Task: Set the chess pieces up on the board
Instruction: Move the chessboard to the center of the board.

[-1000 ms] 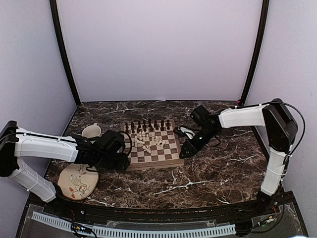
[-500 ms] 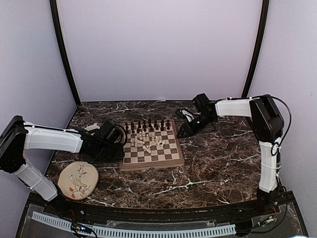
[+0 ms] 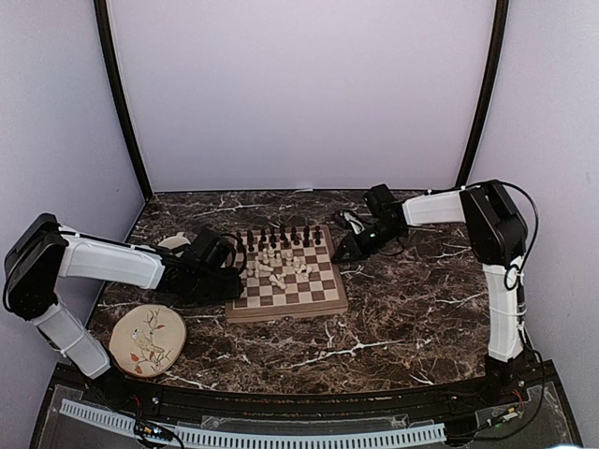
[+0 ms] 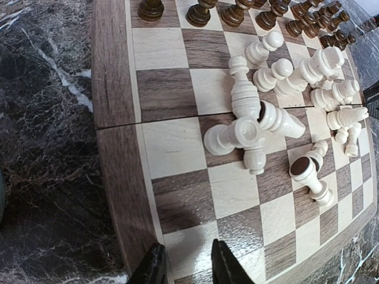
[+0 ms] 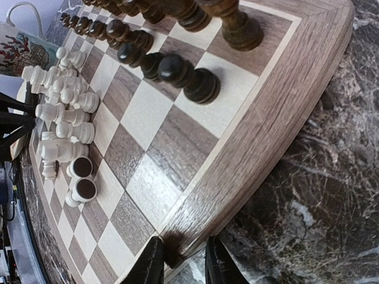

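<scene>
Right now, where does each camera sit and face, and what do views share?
Top external: above and behind the robot, looking down at the board; left arm and right arm show.
Left wrist: low at the board's left edge, facing across it to the toppled cream pieces; left gripper at the bottom.
Right wrist: low at the board's right edge, facing across past the standing dark pieces; right gripper at the bottom.
Shared: both wrist views show the cream pieces and dark pieces, from opposite sides.
</scene>
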You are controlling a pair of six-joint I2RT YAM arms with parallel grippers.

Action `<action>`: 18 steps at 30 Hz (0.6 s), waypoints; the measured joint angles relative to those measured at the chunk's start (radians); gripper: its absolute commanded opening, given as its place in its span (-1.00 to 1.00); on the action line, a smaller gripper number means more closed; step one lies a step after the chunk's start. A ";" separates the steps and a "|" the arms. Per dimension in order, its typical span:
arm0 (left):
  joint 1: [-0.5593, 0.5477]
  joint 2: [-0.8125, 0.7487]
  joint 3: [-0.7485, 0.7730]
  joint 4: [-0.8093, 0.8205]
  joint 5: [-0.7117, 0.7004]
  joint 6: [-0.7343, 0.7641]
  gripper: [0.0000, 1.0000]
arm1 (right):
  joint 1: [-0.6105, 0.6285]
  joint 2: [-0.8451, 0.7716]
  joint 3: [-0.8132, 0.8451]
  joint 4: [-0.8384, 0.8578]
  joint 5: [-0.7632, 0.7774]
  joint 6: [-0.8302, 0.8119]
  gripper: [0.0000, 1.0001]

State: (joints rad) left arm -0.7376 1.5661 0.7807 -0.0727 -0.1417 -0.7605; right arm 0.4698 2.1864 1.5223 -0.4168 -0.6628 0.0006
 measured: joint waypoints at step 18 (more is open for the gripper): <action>0.007 -0.188 -0.040 -0.123 -0.106 0.013 -0.21 | 0.000 -0.036 -0.074 0.037 -0.021 -0.013 -0.51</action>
State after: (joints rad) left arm -0.7307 1.3777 0.7406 -0.1959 -0.2474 -0.7471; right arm 0.4702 2.1502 1.4479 -0.3801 -0.6838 -0.0124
